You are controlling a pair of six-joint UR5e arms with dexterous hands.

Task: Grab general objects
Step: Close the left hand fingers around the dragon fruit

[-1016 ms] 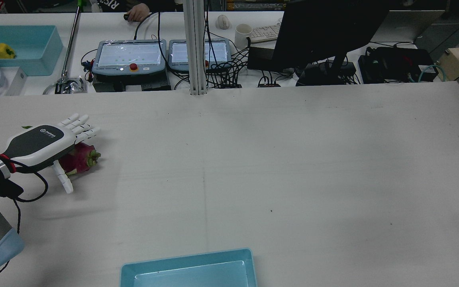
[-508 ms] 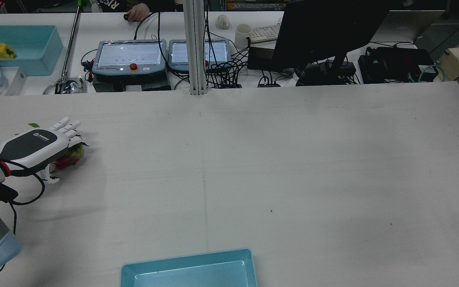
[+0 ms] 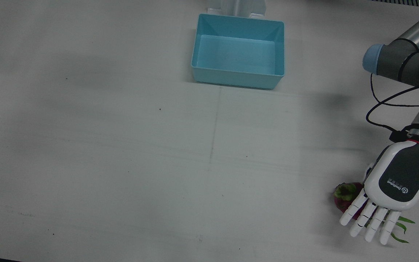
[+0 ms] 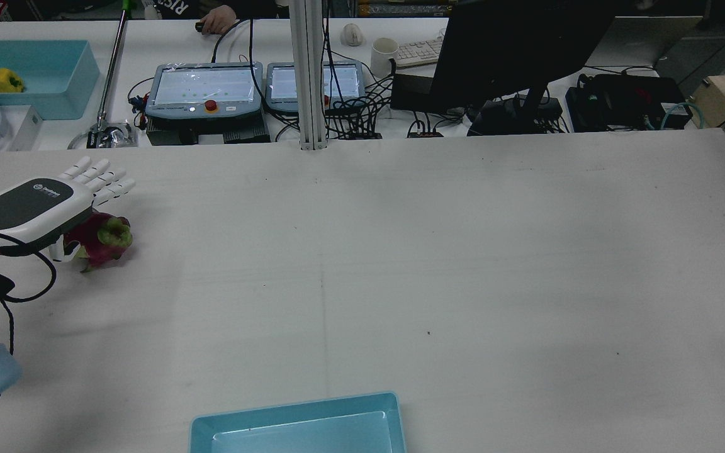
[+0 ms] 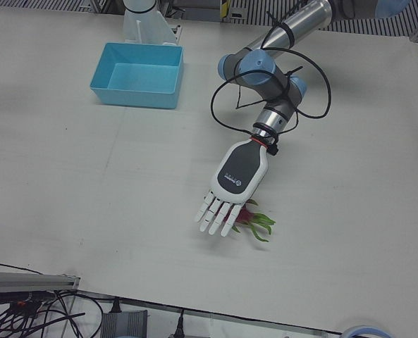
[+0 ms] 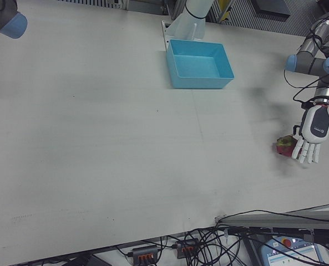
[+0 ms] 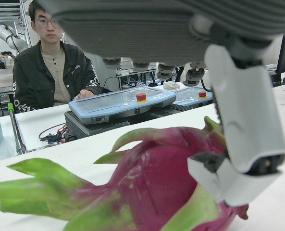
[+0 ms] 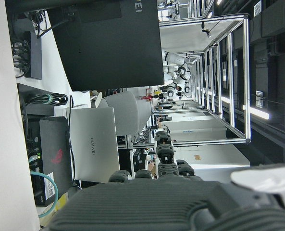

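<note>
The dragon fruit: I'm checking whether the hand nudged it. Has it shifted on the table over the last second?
Yes. In the rear view the dragon fruit now lies farther left and nearer the far table edge, under the left hand.

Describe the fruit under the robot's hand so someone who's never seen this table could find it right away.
Start at the white table and follow the robot's left arm out to its left hand, far from the empty blue bin. Under the spread fingers lies the dragon fruit. It is magenta with green leafy scales, the only colourful thing on that bare stretch of table.
</note>
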